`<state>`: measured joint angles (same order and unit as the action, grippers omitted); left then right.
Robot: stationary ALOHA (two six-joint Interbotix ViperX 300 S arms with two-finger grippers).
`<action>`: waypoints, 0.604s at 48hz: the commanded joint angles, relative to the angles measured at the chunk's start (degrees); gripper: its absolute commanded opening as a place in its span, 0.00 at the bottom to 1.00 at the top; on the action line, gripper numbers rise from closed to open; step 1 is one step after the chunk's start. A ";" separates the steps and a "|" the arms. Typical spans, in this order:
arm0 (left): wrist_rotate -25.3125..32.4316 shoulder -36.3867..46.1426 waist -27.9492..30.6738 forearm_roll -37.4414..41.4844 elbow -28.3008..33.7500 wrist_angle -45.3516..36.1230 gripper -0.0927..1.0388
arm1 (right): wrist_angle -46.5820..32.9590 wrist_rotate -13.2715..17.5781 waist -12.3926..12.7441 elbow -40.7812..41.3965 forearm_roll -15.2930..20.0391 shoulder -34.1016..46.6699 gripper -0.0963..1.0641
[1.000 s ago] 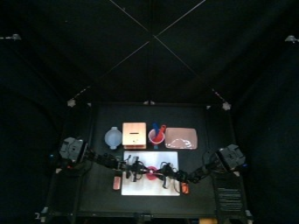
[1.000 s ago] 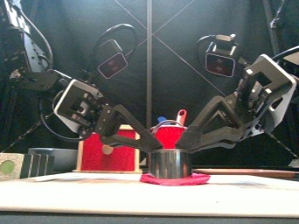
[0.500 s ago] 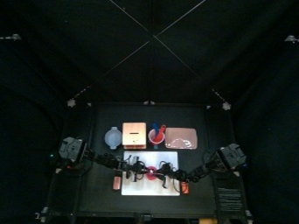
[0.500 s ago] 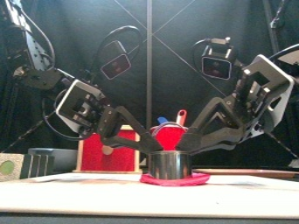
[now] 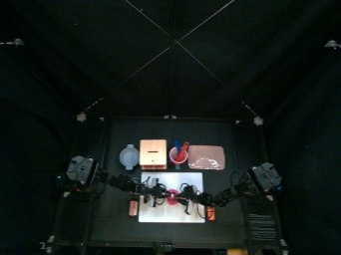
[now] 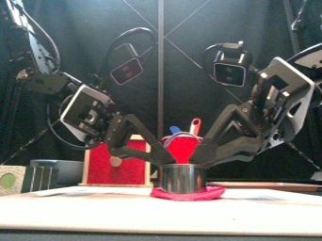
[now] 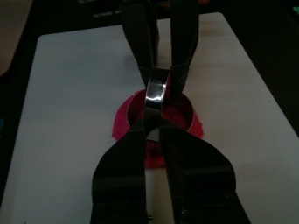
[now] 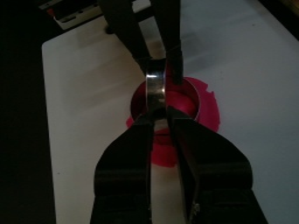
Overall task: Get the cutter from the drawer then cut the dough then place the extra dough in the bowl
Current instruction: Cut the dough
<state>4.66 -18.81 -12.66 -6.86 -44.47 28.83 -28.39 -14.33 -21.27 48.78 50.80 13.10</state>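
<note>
The left gripper [image 7: 159, 127] is seen with its jaws drawn almost together and pinched on the metal top of the cutter [image 6: 184, 176]. The right gripper [image 8: 159, 122] is closed down in the same narrow way on the same part from the opposite side. The two pairs of jaws are set apart at opposite sides of the cutter, so much of its open top is still seen in both wrist views.

The cutter is stood upright on the dough [image 6: 189, 193], whose red-pink edge is spread around its base. The dough is laid flat near the middle of the white cutting board [image 7: 70, 105], at the table's front.

Both arms are sloped down and inward, one from each side, in a near mirror pose with the wrists angled toward the board's middle.

Behind the board a wooden box [image 5: 154, 151] is set, its red drawer front [image 6: 116, 162] turned forward. A blue-grey bowl [image 5: 130, 156] is placed just to its left. A red cup [image 6: 185, 144] stands to its right, half screened by the grippers, with a blue toy knife [image 6: 174, 131] and a red toy knife [image 6: 195, 124] in it. A pink tray [image 5: 209, 156] lies further right.
</note>
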 commanded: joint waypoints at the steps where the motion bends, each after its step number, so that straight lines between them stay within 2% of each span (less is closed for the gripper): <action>1: 0.18 -1.23 -2.02 0.53 -0.88 -3.96 0.39 | 4.13 0.79 0.97 0.35 0.53 1.23 0.44; 29: 0.18 -1.41 -2.02 0.53 -0.88 -3.96 0.40 | 5.01 0.79 1.49 0.62 0.44 1.14 0.44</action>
<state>4.75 -18.81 -12.66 -6.77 -44.38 28.48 -27.16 -14.41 -20.74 48.78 50.80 12.92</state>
